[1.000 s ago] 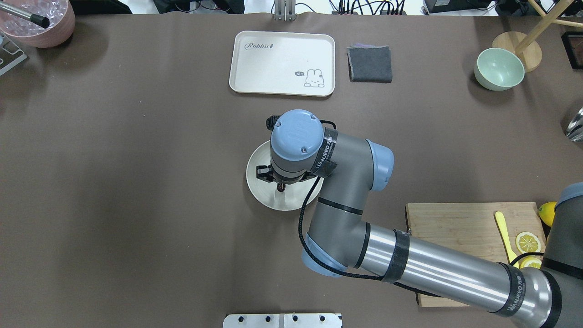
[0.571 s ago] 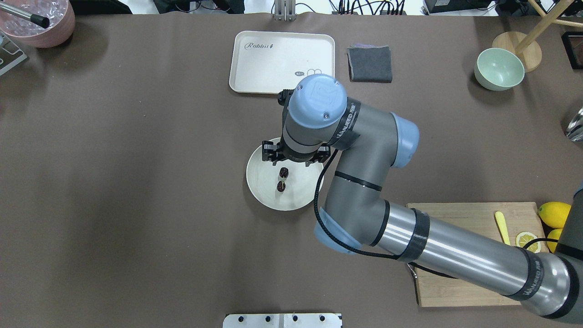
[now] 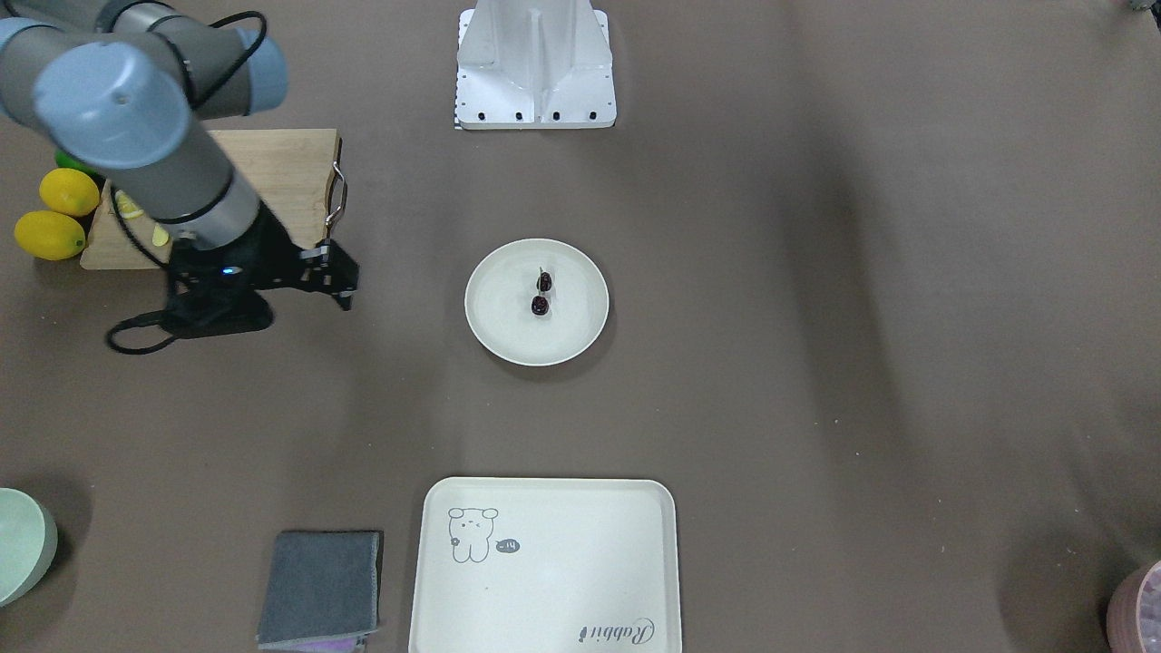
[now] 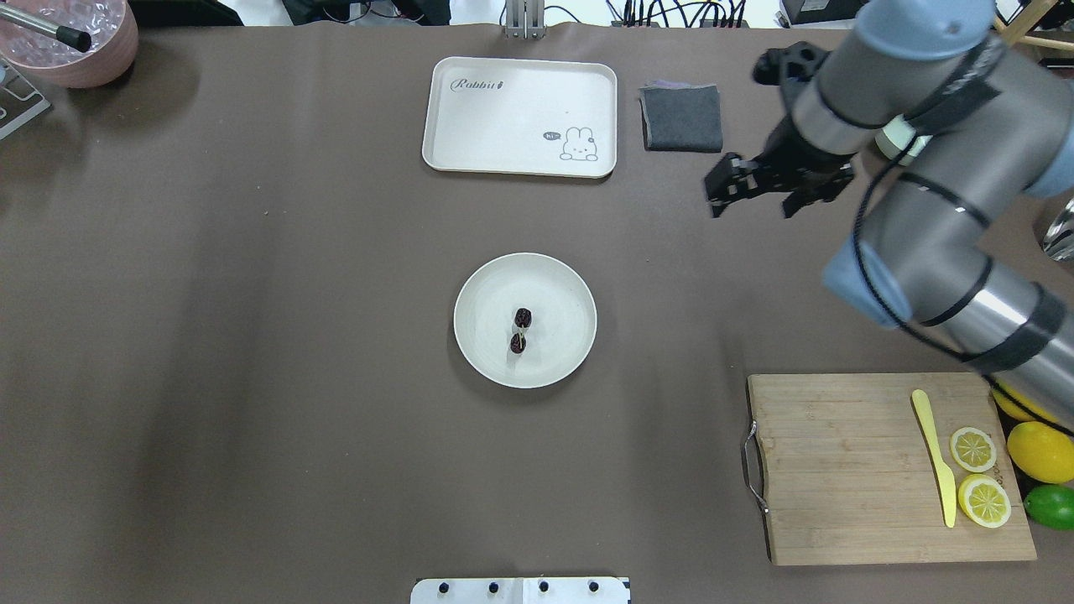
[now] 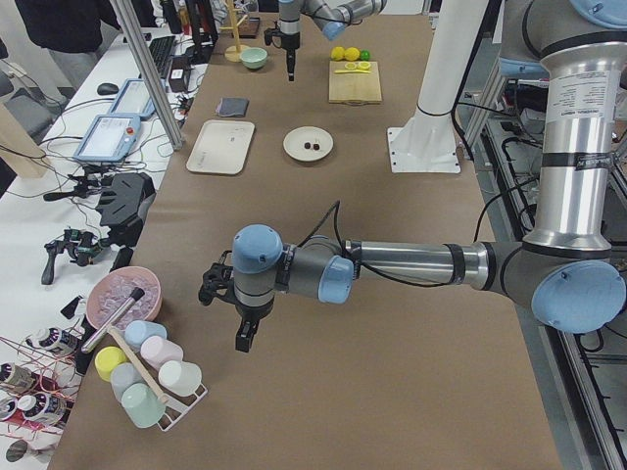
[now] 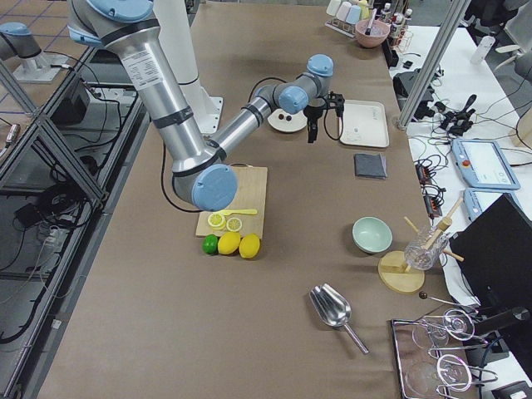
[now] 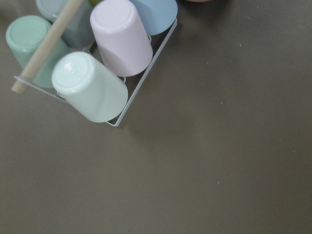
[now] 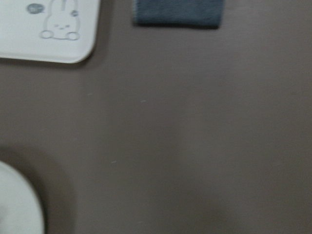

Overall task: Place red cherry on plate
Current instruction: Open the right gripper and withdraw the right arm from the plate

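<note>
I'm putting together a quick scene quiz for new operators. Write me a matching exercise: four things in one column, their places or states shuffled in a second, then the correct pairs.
Things
1. red cherry
2. yellow knife
3. grey cloth
4. right gripper

Places or states
A. on the wooden cutting board
B. in the air, open, holding nothing
C. on the table beside the rabbit tray
D. on the plate

Pairs: 1-D, 2-A, 3-C, 4-B
</note>
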Controlling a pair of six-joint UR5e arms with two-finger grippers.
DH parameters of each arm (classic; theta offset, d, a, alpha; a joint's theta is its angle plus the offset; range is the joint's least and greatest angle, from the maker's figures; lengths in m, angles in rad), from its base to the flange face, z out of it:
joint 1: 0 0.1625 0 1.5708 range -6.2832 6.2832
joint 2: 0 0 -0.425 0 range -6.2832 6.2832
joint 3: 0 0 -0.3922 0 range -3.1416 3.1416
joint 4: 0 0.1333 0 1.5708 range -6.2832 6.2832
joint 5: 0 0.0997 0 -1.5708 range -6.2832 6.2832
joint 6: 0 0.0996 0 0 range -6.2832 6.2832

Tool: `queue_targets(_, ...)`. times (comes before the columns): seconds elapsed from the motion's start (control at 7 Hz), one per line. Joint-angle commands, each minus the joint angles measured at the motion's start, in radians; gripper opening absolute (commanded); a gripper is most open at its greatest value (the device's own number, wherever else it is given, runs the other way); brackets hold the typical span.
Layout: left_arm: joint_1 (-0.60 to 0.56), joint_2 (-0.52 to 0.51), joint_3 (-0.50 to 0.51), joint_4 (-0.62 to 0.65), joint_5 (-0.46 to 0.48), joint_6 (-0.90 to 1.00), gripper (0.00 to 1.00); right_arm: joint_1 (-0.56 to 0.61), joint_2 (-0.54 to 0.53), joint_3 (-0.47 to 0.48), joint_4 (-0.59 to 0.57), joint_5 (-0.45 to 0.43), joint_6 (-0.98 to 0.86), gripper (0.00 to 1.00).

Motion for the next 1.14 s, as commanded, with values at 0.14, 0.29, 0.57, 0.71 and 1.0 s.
queue_targets(0.14,-0.001,0.029,-0.038,-0.004,-0.012,-0.101,0.98,0.377,-0.302,-0.04,-0.045,0.073,-0.568,1.0)
queue_targets(0.29,-0.001,0.029,-0.037,-0.002,-0.012,-0.101,0.98,0.486,-0.32,-0.086,-0.121,0.073,-0.78,1.0)
queue_targets(0.57,0.001,0.029,-0.035,-0.002,-0.012,-0.101,0.98,0.606,-0.361,-0.204,-0.135,0.083,-0.94,1.0)
queue_targets(0.71,-0.001,0.031,-0.034,-0.002,-0.012,-0.101,0.98,0.623,-0.378,-0.215,-0.118,0.084,-0.935,1.0)
queue_targets(1.0,0.001,0.042,-0.028,-0.005,-0.008,-0.101,0.98,0.646,-0.398,-0.211,-0.119,0.086,-0.932,1.0)
